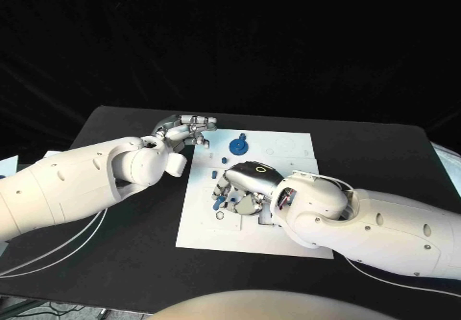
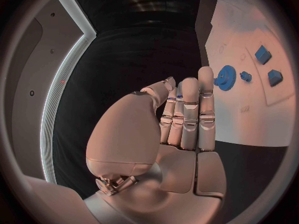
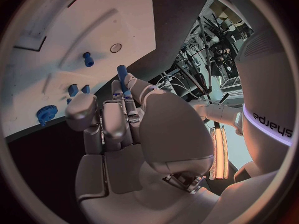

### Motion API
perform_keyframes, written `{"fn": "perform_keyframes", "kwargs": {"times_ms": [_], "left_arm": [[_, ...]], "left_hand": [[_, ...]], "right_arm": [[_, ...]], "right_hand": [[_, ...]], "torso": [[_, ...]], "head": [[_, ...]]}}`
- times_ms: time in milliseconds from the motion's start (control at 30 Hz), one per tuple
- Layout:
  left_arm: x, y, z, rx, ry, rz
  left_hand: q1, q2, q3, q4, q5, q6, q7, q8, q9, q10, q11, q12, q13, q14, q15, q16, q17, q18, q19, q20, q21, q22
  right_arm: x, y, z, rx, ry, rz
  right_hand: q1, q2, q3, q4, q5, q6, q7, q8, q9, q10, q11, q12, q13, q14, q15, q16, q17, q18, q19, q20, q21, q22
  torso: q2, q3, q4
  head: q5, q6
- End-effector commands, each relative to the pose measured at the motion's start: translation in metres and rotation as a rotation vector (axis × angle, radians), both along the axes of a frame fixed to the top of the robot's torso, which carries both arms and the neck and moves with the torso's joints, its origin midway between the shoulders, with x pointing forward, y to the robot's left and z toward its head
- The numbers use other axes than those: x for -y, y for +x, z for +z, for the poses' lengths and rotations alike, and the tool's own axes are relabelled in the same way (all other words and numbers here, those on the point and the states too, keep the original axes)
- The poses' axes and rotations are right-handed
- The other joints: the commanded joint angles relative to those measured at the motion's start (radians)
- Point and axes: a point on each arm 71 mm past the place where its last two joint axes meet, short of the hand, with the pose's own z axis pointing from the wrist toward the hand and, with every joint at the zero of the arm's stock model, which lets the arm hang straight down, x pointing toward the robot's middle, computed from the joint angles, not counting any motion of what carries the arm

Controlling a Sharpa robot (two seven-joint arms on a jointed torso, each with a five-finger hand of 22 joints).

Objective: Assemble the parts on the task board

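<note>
Currently my right hand [image 1: 242, 189] pinches a blue peg [image 3: 122, 77] over the white task board [image 1: 288, 150]; my left hand [image 1: 182, 130] hovers with empty fingers straight together. I should lower it upright, slowly.

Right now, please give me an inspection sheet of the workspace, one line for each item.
Surface: black table, white task board in its middle.
Job's things: blue gear on the board; small blue parts lie near it; a blue peg is held.
Clutter: nothing seen.
Hands: left hand at the board's far left corner, holding nothing; right hand over the board, gripping the peg.
Cables: white cables under the left arm.
Surroundings: dark backdrop.
</note>
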Motion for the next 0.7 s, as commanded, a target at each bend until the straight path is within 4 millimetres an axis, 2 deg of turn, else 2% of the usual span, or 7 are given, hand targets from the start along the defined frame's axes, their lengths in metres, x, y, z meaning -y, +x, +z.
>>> {"fn": "perform_keyframes", "kwargs": {"times_ms": [33,333,700], "left_arm": [[0.004,-0.001,0.001,0.007,-0.013,-0.024],[0.005,-0.001,0.001,0.007,-0.015,-0.027],[0.005,-0.001,0.001,0.006,-0.013,-0.026]], "left_hand": [[0.005,0.003,-0.001,-0.006,-0.001,-0.006,0.000,0.006,-0.001,-0.010,0.000,0.004,0.001,-0.007,-0.001,-0.004,-0.001,0.010,0.003,0.003,-0.003,-0.002],[0.005,0.004,-0.001,-0.006,-0.001,-0.006,0.000,0.006,-0.001,-0.010,0.000,0.006,0.001,-0.007,-0.001,-0.003,-0.002,0.010,0.003,0.003,-0.003,-0.002],[0.005,0.004,-0.001,-0.006,-0.001,-0.006,0.000,0.006,-0.001,-0.010,0.000,0.006,0.001,-0.007,-0.001,-0.003,-0.002,0.010,0.003,0.003,-0.003,-0.002]], "right_arm": [[-0.003,0.000,-0.008,-0.014,-0.049,0.034],[-0.003,0.001,-0.020,-0.057,-0.095,0.041],[0.000,0.002,-0.024,-0.053,-0.138,0.036]], "right_hand": [[0.015,0.013,0.006,0.000,0.007,-0.001,0.006,-0.002,0.001,0.004,0.002,-0.004,0.001,0.024,0.001,0.001,-0.001,-0.011,0.002,-0.001,0.001,-0.001],[0.013,0.013,0.007,0.000,0.007,-0.002,0.006,-0.003,0.001,0.004,0.002,-0.006,0.001,0.023,0.001,0.000,-0.003,-0.011,0.000,0.000,-0.001,-0.003],[0.011,0.013,0.008,0.000,0.008,-0.002,0.006,-0.003,0.001,0.004,0.003,-0.007,0.001,0.023,0.002,0.000,-0.003,-0.011,0.000,0.000,-0.001,-0.003]], "torso": [[0.000,0.0006,-0.0012],[-0.001,0.0011,-0.0011],[0.000,0.0015,-0.0005]], "head": [[0.005,-0.004],[0.013,-0.010],[0.016,-0.014]]}}
